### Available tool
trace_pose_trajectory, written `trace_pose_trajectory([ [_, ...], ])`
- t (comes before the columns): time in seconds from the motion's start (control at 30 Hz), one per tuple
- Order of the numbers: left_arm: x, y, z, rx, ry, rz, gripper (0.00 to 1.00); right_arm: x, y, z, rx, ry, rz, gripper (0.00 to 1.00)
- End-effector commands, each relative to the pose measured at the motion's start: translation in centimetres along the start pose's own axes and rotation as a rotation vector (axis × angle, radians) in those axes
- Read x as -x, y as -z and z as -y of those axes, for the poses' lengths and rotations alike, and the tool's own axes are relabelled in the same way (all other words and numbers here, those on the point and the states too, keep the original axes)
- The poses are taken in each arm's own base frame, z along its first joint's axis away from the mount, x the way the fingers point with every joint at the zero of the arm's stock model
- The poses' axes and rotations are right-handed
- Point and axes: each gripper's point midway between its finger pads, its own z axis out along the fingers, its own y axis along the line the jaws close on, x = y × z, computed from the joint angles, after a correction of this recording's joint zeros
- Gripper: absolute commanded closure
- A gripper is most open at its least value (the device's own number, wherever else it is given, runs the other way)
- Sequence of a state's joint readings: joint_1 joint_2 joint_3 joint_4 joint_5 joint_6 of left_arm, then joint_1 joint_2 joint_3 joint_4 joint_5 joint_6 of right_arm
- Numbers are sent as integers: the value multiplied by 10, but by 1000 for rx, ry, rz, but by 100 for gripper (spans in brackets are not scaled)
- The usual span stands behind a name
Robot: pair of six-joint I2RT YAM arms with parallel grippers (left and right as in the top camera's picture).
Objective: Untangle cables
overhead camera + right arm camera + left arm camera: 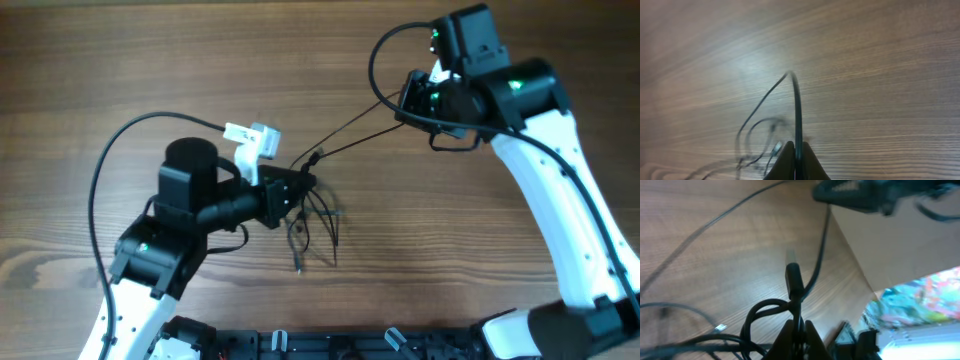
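Note:
A tangle of thin black cables (312, 225) hangs from my left gripper above the table's middle, with loops and a plug end hanging toward the front. My left gripper (296, 192) is shut on the bundle; the left wrist view shows a cable (800, 311) pinched between its fingers (799, 332), with a black plug (793, 277) sticking up beyond them. Two taut strands (355, 135) run up and right to my right gripper (408, 100), which is raised at the back right. In the right wrist view its fingers (796, 150) are shut on a single cable (798, 107) that arcs down to the blurred bundle below.
The wooden table (120, 60) fills the overhead view. A thicker black camera cable (115, 150) arcs over the left arm, and another (385, 50) loops by the right arm. A black rail (330, 345) runs along the front edge.

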State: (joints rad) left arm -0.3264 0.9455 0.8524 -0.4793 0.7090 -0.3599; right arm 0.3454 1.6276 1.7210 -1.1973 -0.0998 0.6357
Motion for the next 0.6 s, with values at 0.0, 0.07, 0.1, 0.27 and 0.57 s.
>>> trace_pose_trajectory([
  [0.0,-13,17,4,-47,-3,-50,96,10,-17,1,16,63,-9,96],
  [0.07,-31,14,-11,-11,10,-126,96,5,-4,-44,259,186,-36,96],
  [0.1,-36,12,-15,-7,20,-153,96,5,3,-59,337,207,-35,95],
  [0.27,-50,-2,-11,-85,81,-250,96,29,8,-62,333,-5,41,96],
  [0.57,-55,11,33,-307,-26,-260,96,49,-55,-12,47,-49,89,96],
])
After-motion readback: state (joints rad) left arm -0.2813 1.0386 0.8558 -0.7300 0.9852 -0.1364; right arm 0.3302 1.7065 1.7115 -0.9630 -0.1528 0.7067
